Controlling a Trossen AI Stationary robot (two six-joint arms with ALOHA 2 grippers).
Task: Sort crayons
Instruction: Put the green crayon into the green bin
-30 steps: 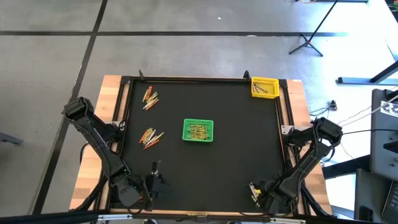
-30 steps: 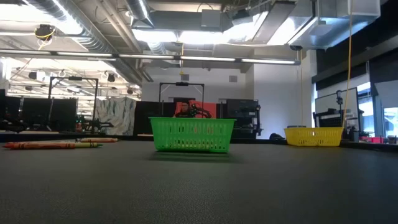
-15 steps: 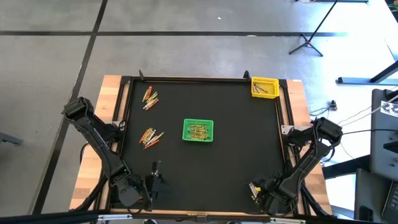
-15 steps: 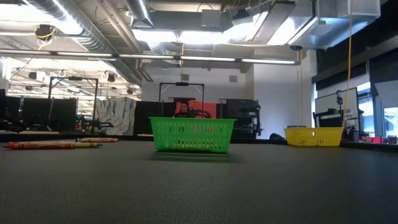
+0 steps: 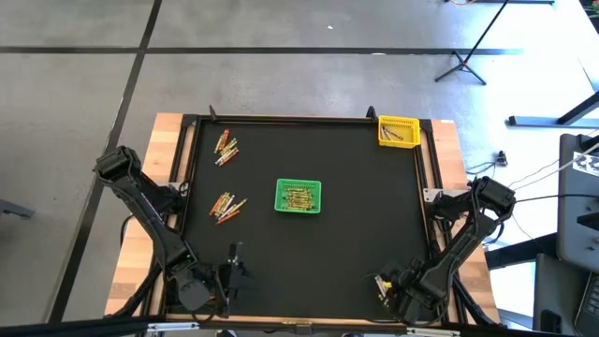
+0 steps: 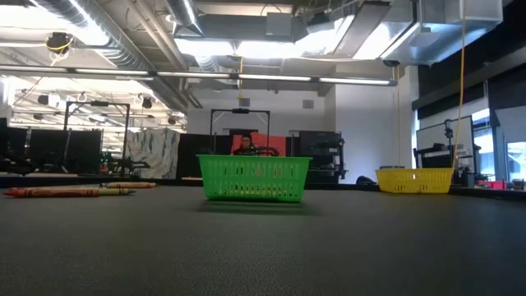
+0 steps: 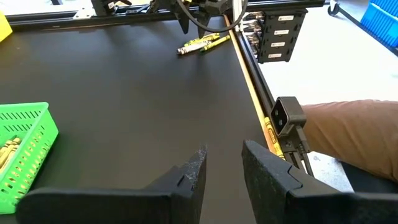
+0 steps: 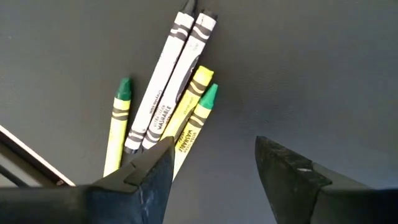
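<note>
Crayons [image 5: 226, 205] and arms unchanged.

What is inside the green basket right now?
The green basket holds a layer of crayons, mostly yellowish. Whatever lies beneath that top layer is covered.

The word "WASHABLE" is showing on the paper wrappers of one of the two grey crayons [image 8: 168, 78] and a green-tipped crayon lying just ahead of the right gripper [image 8: 211, 168]; nothing else is reading clearly.

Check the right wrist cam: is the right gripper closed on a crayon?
No. The right gripper stands open above the mat, its fingers apart and empty, with the crayons lying loose beside one finger.
</note>
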